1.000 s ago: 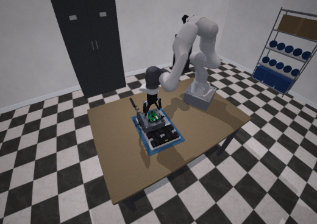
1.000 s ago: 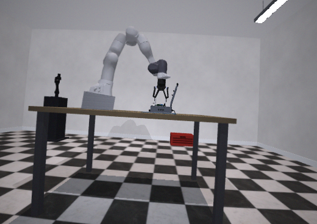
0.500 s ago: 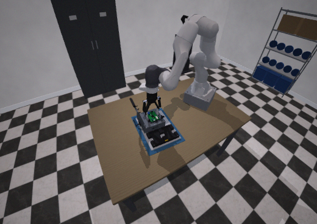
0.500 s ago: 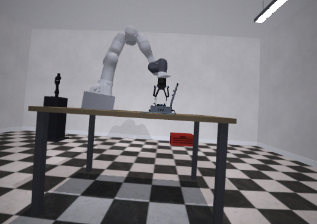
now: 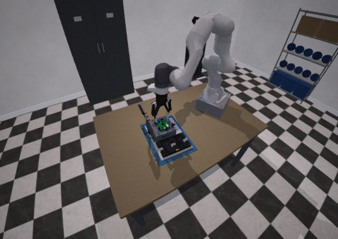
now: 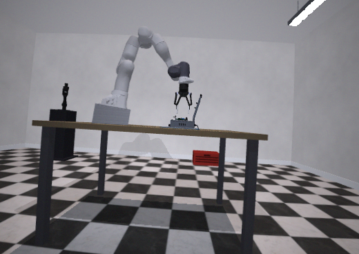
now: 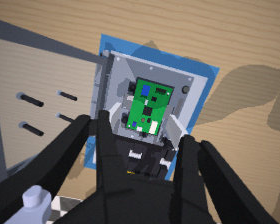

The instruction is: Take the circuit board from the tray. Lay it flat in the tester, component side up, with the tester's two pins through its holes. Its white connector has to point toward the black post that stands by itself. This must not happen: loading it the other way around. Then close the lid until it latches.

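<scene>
The green circuit board (image 5: 162,125) lies flat in the grey tester (image 5: 161,132), component side up; in the wrist view the board (image 7: 150,105) sits in the tester's recess (image 7: 146,75). A white part shows at the board's lower edge (image 7: 150,126). A single black post (image 7: 185,90) stands at the tester's right side. The lid (image 5: 142,110) stands open and upright; it also shows in the side view (image 6: 197,107) and at the left of the wrist view (image 7: 21,110). My gripper (image 5: 160,115) (image 7: 144,115) (image 6: 183,110) hangs above the board, open and empty, apart from it.
The black tray (image 5: 172,146) lies just in front of the tester on a blue mat (image 5: 186,145). The robot base (image 5: 212,102) stands at the table's back right. A red box (image 6: 206,157) lies on the floor beyond the table.
</scene>
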`<state>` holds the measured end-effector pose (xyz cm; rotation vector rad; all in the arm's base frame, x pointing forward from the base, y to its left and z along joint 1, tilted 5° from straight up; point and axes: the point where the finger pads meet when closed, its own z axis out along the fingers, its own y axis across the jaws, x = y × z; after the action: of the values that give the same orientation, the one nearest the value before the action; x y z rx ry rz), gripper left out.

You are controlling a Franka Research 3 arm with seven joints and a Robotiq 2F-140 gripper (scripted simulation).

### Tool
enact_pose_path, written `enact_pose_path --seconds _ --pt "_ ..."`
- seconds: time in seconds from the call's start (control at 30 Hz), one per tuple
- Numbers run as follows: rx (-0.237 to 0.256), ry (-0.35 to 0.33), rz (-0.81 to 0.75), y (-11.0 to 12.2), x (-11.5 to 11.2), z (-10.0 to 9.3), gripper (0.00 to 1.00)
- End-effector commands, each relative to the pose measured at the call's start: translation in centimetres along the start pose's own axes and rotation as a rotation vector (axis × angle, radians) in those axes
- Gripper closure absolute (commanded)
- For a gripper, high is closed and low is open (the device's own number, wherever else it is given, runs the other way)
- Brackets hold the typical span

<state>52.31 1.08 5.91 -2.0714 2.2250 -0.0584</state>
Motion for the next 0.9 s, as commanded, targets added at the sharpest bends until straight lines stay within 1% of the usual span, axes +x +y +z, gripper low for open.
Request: enact_pose_path --seconds 0.0,0.1,0.17,0.37,0.67,0.73,0.87 --pt "-0.018 0.007 0.031 0.6 0.0 -1.3 0.42" --pt "-0.018 0.007 0.031 0.6 0.0 -2.8 0.42" --pt "-0.018 0.007 0.031 0.6 0.0 -2.8 0.42" --pt "-0.018 0.007 0.031 0.5 0.0 -6.1 0.42" --pt "-0.018 0.007 0.031 0.4 0.0 -11.6 0.42" --pt "-0.018 0.007 0.031 0.4 0.0 -11.6 0.42" --pt "-0.018 0.007 0.031 0.4 0.0 -13.9 0.42"
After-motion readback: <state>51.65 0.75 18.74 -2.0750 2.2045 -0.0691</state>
